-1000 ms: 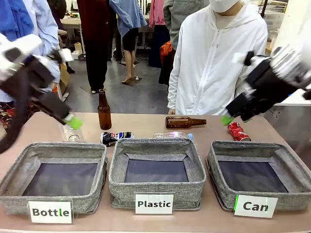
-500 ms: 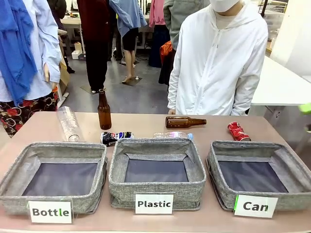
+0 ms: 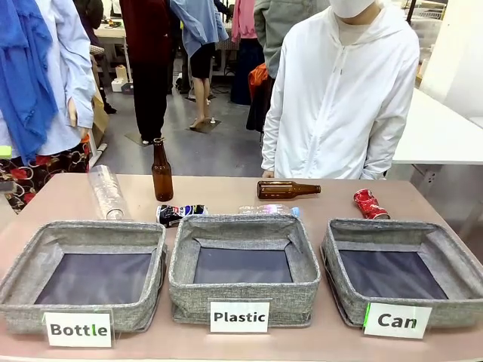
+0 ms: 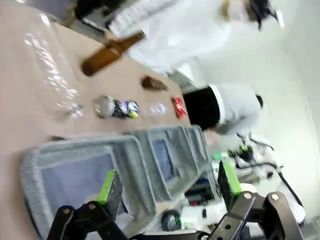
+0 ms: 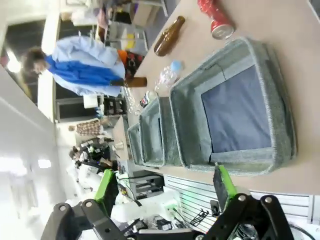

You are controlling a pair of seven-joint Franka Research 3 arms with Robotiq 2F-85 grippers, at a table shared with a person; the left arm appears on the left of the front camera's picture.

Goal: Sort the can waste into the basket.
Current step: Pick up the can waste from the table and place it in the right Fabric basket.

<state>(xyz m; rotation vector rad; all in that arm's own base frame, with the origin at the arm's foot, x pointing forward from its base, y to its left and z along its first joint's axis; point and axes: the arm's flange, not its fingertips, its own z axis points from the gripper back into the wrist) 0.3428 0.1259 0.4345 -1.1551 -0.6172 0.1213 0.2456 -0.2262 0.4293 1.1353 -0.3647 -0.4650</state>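
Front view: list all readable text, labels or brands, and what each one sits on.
"Bottle": left card, on the front of the left bin.
"Plastic": middle card, on the front of the middle bin.
"Can": right card, on the front of the right basket.
Dark crushed can: white and red print, too small to read.
Red crushed can: nothing legible.

The bench (image 3: 332,197) bears the Bottle bin (image 3: 83,230), the Plastic bin (image 3: 241,292) and the Can basket (image 3: 341,296) in a row. Behind them lie a red can (image 3: 370,204), a dark can (image 3: 179,213), a left clear bottle (image 3: 106,192), a middle clear bottle (image 3: 268,210) and a lying brown bottle (image 3: 285,190). An upright brown bottle (image 3: 161,173) stands there too.
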